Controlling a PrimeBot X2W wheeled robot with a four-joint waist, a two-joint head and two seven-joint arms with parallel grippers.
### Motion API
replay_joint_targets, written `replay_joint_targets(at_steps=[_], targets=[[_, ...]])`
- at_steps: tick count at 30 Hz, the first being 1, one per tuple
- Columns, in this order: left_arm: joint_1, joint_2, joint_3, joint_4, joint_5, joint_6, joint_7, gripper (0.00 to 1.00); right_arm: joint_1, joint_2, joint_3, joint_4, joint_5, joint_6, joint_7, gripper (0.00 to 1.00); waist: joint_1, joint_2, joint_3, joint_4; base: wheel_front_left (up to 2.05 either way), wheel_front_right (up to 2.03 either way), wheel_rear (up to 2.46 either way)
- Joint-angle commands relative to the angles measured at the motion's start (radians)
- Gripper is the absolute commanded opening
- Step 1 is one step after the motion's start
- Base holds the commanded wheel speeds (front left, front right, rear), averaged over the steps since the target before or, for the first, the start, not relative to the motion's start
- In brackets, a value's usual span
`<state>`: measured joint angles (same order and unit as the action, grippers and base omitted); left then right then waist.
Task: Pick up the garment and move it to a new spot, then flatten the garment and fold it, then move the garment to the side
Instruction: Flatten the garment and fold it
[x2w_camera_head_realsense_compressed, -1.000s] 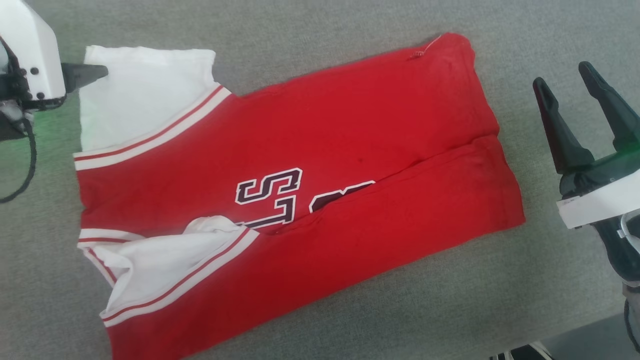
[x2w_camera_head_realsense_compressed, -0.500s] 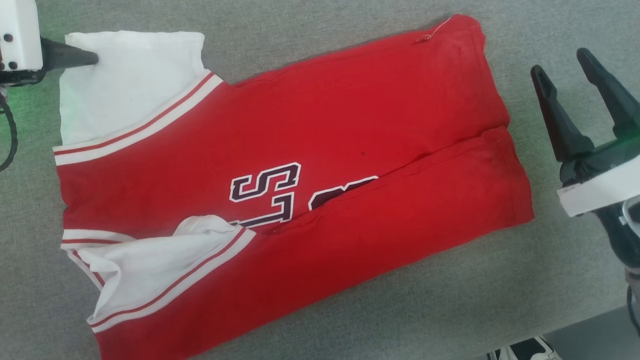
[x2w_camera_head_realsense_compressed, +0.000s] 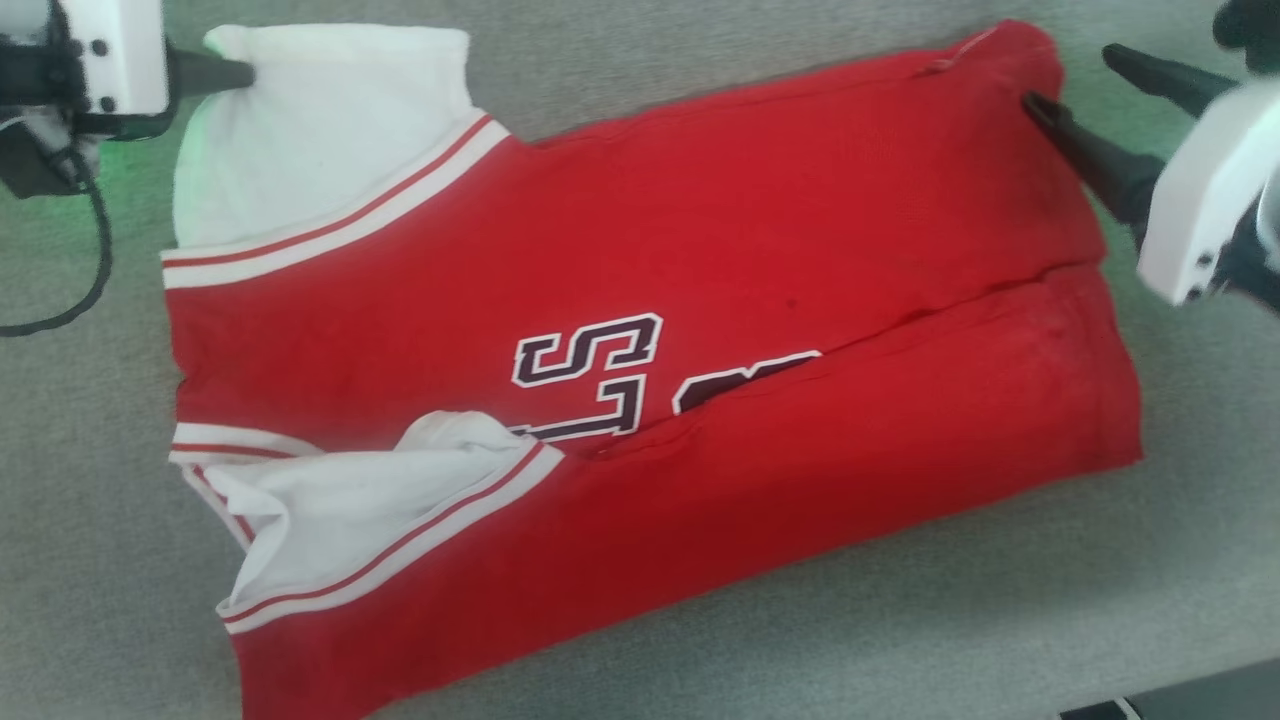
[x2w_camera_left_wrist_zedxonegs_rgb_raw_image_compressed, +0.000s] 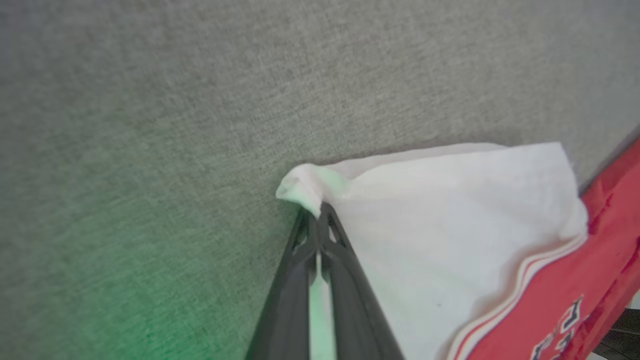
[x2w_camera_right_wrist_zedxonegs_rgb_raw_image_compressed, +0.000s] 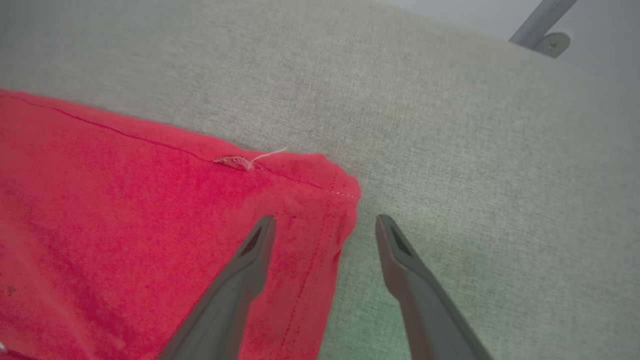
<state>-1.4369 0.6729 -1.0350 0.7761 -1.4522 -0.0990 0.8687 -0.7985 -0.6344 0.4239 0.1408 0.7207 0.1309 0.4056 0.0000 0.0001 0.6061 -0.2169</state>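
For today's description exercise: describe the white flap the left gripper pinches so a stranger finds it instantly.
On the grey surface lies a red garment with two white flaps at its left end. It is the far, flat flap, corner pinched by the left gripper; the near flap is crumpled, untouched.

the garment (x2w_camera_head_realsense_compressed: 640, 300) lies spread across the table (x2w_camera_head_realsense_compressed: 900, 620), sleeves to the left, hem to the right. left gripper (x2w_camera_head_realsense_compressed: 245, 75) sits at the far left sleeve corner; right gripper (x2w_camera_head_realsense_compressed: 1070, 76) straddles the far right hem corner, one finger over cloth, one over table.
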Motion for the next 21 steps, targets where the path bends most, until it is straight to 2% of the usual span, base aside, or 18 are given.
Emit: replay_joint_targets(at_steps=[1, 7, 10, 14, 15, 17, 21], targets=[[0.075, -0.07, -0.048, -0.007, 0.003, -0.013, 0.011, 0.0, -0.061, -0.01, 0.025, 0.047, 0.029, -0.001, 0.082, 1.0, 0.0, -0.0001, 0.013, 0.021, 0.0, 0.0, 0.0], [0.069, -0.103, -0.064, -0.028, 0.017, -0.028, 0.002, 0.0, -0.201, -0.01, 0.099, 0.189, 0.11, -0.001, 0.336, 1.0, 0.0, -0.0001, 0.029, 0.065, 0.0, 0.0, 0.0], [0.064, -0.113, -0.067, -0.038, 0.018, -0.032, 0.0, 0.0, -0.221, 0.008, 0.124, 0.226, 0.147, 0.0, 0.393, 1.0, 0.0, -0.0001, 0.035, 0.08, 0.0, 0.0, 0.0], [0.06, -0.12, -0.071, -0.044, 0.022, -0.033, -0.003, 0.0, -0.235, 0.019, 0.148, 0.246, 0.163, 0.0, 0.401, 1.0, 0.0, -0.0001, 0.038, 0.09, 0.0, 0.0, 0.0], [0.06, -0.121, -0.072, -0.045, 0.023, -0.034, -0.006, 0.0, -0.236, 0.019, 0.159, 0.249, 0.167, 0.0, 0.403, 0.64, 0.0, -0.0001, 0.039, 0.093, 0.0, 0.0, 0.0], [0.065, -0.123, -0.071, -0.049, 0.019, -0.035, -0.011, 0.0, -0.234, 0.016, 0.18, 0.25, 0.182, 0.0, 0.406, 0.01, 0.0, -0.0001, 0.037, 0.098, 0.0, 0.0, 0.0], [0.074, -0.124, -0.058, -0.066, 0.005, -0.035, -0.039, 0.0, -0.239, -0.002, 0.198, 0.254, 0.205, 0.001, 0.384, 0.0, 0.0, -0.0001, 0.026, 0.108, 0.0, 0.0, 0.0]])
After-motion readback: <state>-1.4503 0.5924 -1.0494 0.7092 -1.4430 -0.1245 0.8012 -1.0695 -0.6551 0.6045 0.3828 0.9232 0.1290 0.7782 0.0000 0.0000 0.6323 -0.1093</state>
